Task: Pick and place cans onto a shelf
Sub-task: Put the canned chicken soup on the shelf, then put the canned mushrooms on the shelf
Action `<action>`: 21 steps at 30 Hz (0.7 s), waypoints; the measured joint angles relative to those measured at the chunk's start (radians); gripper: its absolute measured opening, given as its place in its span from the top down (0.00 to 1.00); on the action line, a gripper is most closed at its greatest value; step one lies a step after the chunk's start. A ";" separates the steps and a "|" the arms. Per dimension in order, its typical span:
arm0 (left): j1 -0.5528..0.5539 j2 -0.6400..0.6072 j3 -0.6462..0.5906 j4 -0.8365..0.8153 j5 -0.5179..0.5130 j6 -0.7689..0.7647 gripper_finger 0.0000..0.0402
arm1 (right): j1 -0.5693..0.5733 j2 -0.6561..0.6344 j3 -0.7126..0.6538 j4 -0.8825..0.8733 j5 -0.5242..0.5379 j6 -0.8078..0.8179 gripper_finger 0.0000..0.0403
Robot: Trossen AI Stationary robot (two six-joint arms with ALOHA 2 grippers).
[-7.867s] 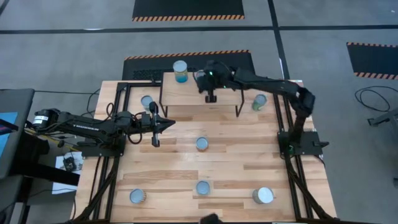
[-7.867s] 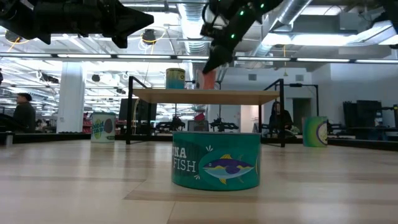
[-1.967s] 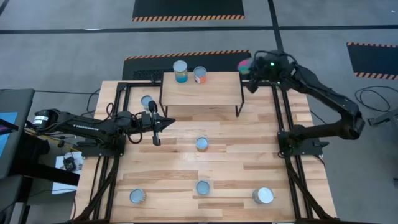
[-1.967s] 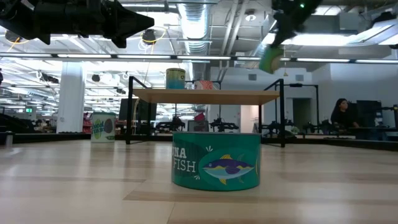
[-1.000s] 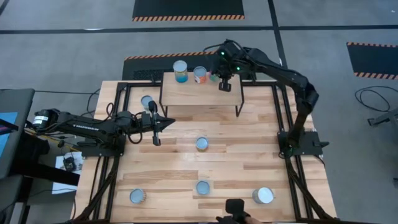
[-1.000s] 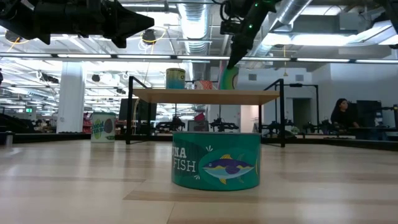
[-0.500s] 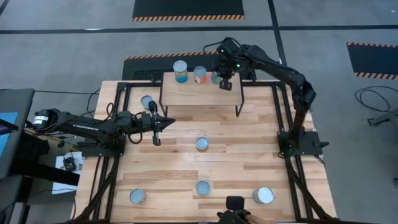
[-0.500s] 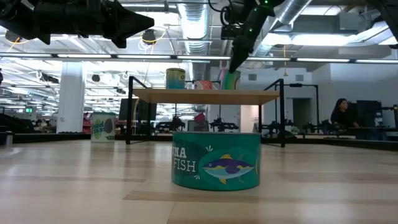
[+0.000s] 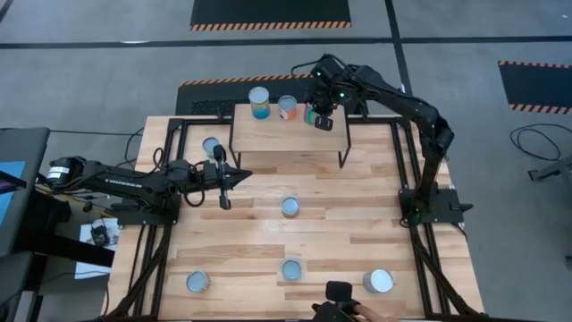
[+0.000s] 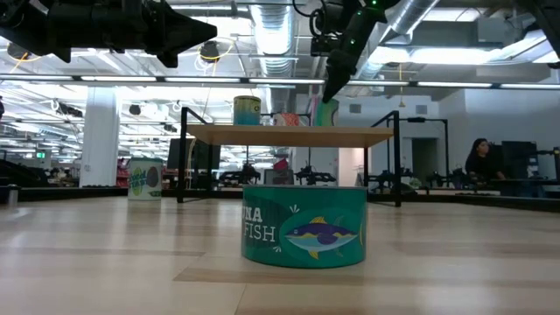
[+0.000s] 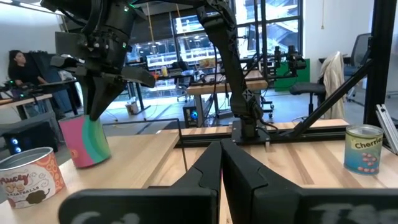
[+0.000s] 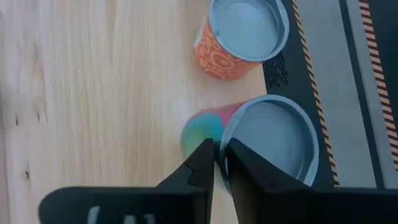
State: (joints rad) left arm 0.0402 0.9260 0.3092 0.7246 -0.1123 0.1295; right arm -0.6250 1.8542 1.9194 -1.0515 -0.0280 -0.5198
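Note:
The shelf (image 9: 286, 136) stands at the table's far side. On it stand a teal can (image 9: 259, 101) and an orange can (image 9: 287, 107). My right gripper (image 9: 319, 119) is over the shelf's far right part, shut on a pink-and-green can (image 9: 309, 112), which also shows in the low view (image 10: 323, 112). My left gripper (image 9: 245, 176) is shut and empty, above the table's left half. Several more cans stand on the tabletop, among them a teal tuna can (image 10: 304, 225) and a wider can (image 9: 379, 281). My right gripper pinches the pink-and-green can's top rim (image 12: 227, 138) between its two fingers. One finger (image 12: 200, 167) is outside on the label and the other (image 12: 241, 167) is over the silvery top. The fingers come from above, pointing down. The can is tilted, its lower end (image 11: 88, 160) at the shelf top.
Cans stand on the table at the far left (image 9: 211, 146), the middle (image 9: 290, 207) and the near side (image 9: 292, 269), (image 9: 197, 283). A person's hand with a dark object (image 9: 340, 307) shows at the near edge. Black frame rails (image 9: 420, 250) run along both sides.
My right gripper has sunk a little with the pink-and-green can over the shelf's far right part, and the can now stands lower beside the orange can. In the last half second it has kept still.

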 joint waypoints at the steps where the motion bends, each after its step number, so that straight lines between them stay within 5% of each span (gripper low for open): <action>1: 0.000 0.000 0.000 0.000 0.000 0.000 1.00 | 0.000 0.000 0.000 0.002 0.000 0.000 0.83; 14: 0.000 0.000 0.000 0.000 0.000 0.001 1.00 | 0.003 -0.027 0.000 0.056 0.004 -0.009 0.81; 21: 0.000 0.000 0.000 0.000 0.000 0.005 1.00 | 0.016 -0.146 -0.043 0.173 -0.092 -0.002 0.98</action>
State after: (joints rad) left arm 0.0401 0.9260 0.3092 0.7246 -0.1123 0.1346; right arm -0.6089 1.7083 1.8763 -0.8787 -0.1197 -0.5218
